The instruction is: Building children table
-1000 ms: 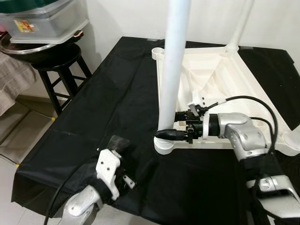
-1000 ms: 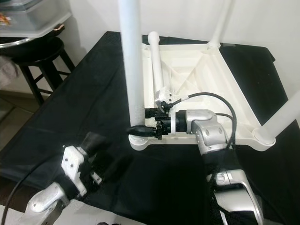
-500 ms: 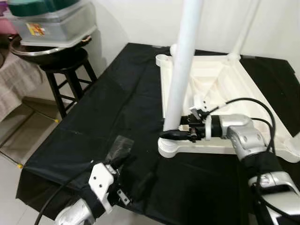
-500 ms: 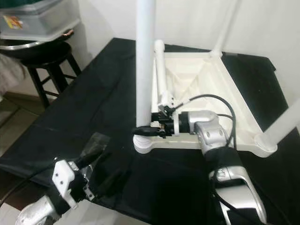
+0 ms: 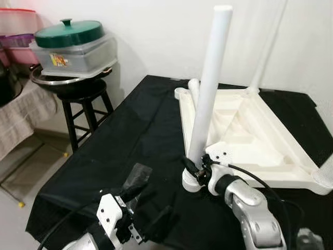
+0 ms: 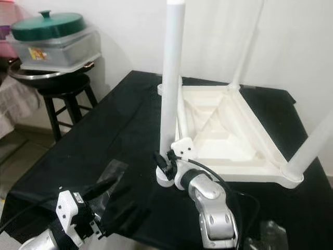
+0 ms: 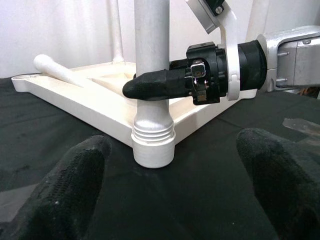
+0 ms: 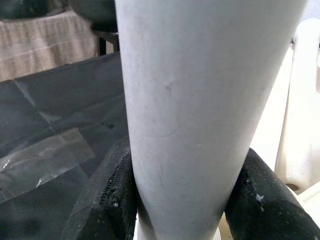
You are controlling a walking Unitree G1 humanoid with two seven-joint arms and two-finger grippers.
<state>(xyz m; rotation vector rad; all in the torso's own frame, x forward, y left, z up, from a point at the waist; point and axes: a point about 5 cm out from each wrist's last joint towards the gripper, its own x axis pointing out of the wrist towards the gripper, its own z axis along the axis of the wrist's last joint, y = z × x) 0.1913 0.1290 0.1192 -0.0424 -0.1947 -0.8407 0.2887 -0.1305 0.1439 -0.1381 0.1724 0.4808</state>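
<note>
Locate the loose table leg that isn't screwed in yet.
The loose leg lies inside the upturned white tabletop, along its left rim, behind the upright leg that the right gripper clamps at the near left corner.

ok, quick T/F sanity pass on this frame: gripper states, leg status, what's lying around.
1. The right gripper is shut on the upright table leg near its base. True.
2. The left gripper holds a loose leg. False: it is open and holds nothing, low over the black cloth.
3. The tabletop lies upside down. True.
4. A spare leg lies inside the tabletop. True.
5. The stool is bare. False: a green-lidded container sits on a metal tray on it.
</note>
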